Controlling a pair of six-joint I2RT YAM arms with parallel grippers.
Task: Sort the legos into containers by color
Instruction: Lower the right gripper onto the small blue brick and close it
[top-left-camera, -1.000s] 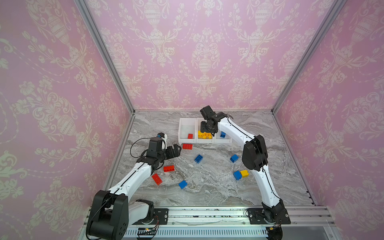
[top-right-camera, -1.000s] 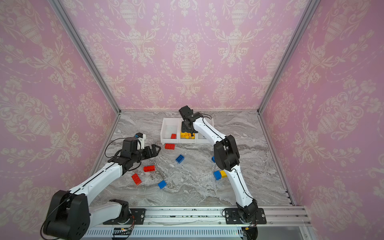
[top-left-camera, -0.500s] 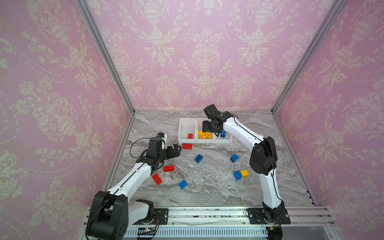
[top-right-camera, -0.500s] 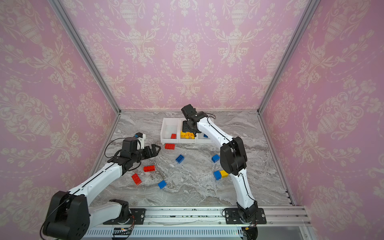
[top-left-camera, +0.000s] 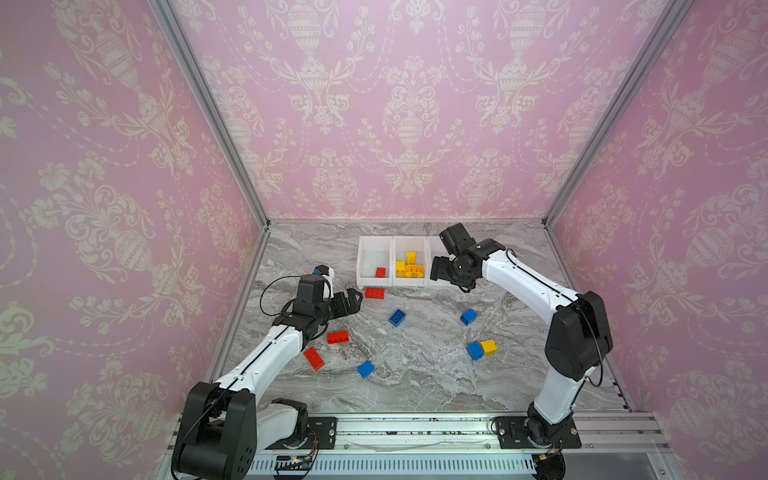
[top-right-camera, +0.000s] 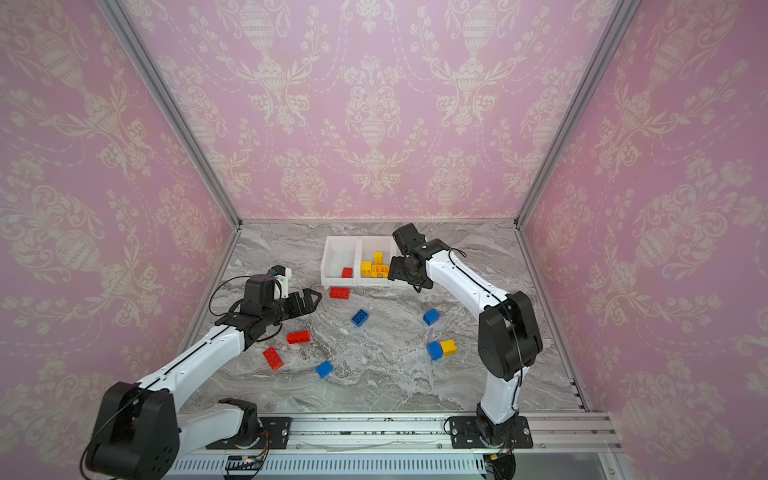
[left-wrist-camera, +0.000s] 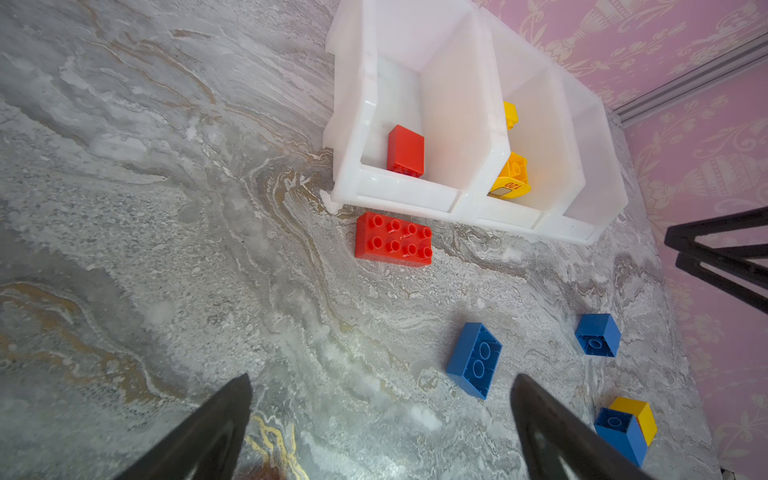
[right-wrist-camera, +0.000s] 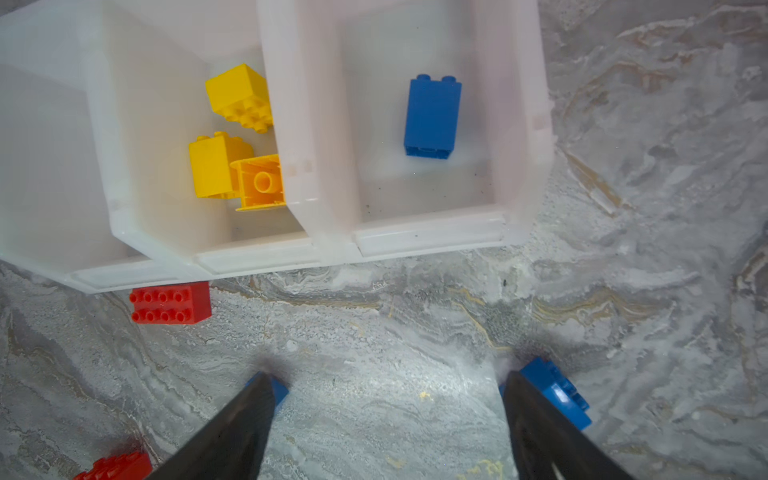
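Observation:
The containers (top-left-camera: 374, 242) are three joined white bins at the back. The left bin holds a red brick (top-left-camera: 380, 272), the middle one yellow bricks (top-left-camera: 409, 266), the right one a blue brick (right-wrist-camera: 432, 118). My right gripper (top-left-camera: 438, 270) (right-wrist-camera: 385, 376) hangs open and empty over the right bin's front edge. My left gripper (top-left-camera: 353, 297) (left-wrist-camera: 382, 378) is open and empty, just left of a long red brick (top-left-camera: 374, 293) lying against the bins' front. Loose on the table are red bricks (top-left-camera: 338, 337) (top-left-camera: 313, 358) and blue bricks (top-left-camera: 397, 317) (top-left-camera: 468, 316) (top-left-camera: 365, 368).
A blue brick (top-left-camera: 474, 350) and a yellow brick (top-left-camera: 489, 346) touch each other at the right, near my right arm's elbow (top-left-camera: 577, 332). Pink walls with metal corner posts close in the marble table on three sides.
My right gripper has swung rightwards from over the middle bin to the right bin, and its jaws have spread wider. The left arm has stayed still.

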